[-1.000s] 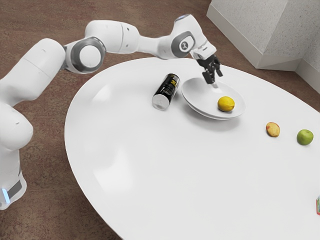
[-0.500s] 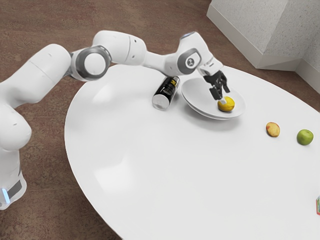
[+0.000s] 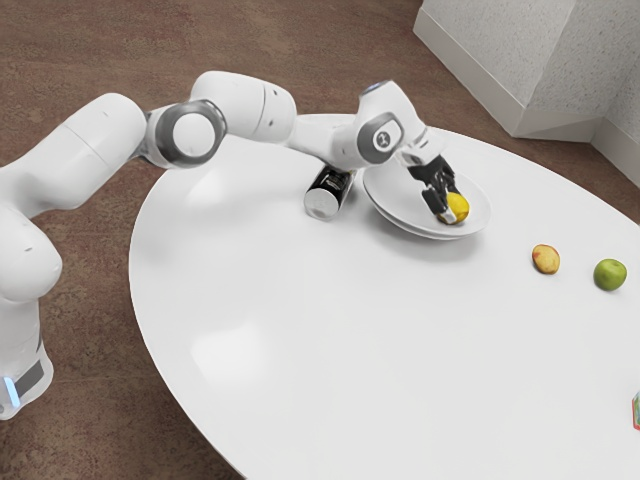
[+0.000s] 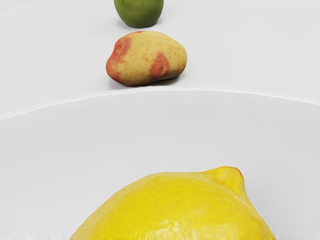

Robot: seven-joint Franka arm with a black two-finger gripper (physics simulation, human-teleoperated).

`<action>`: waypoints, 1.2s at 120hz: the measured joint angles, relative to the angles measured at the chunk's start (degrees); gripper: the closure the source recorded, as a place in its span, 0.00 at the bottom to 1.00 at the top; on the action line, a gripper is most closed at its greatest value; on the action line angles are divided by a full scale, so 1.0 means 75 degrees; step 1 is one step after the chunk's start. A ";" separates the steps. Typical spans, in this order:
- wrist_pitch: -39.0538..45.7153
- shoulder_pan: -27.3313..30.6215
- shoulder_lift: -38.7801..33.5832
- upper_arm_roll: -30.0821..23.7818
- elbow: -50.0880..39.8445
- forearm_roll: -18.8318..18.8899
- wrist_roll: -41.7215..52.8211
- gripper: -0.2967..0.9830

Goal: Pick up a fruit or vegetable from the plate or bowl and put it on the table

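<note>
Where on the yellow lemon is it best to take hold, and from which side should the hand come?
Grip the lemon across its rounded middle, coming down from above: it lies on its side in the open white dish, and its narrow tip would probably slip.

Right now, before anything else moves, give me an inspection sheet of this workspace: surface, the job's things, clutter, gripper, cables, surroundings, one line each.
Surface: white table, glossy, with bright reflections; spills, nothing seen.
Job's things: lemon inside the shallow white dish, not out on the table.
Clutter: black can on its side near the dish; potato-like item and green apple on the table beyond it; a small object cut off at the exterior view's right edge, can't identify.
Gripper: black gripper down at the lemon; can't tell whether it has hold.
Cables: nothing seen.
Surroundings: brown floor; pale speckled wall beyond the table.
</note>
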 joint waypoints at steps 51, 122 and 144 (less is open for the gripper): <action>0.0027 -0.0113 -0.0715 0.0173 -0.0427 0.0575 -0.0273 0.45; -0.5433 -0.2389 -0.4080 0.0057 -0.2379 0.3383 -0.4626 0.46; -0.5996 -0.2379 -0.4041 0.0052 -0.2417 0.3305 -0.5885 0.32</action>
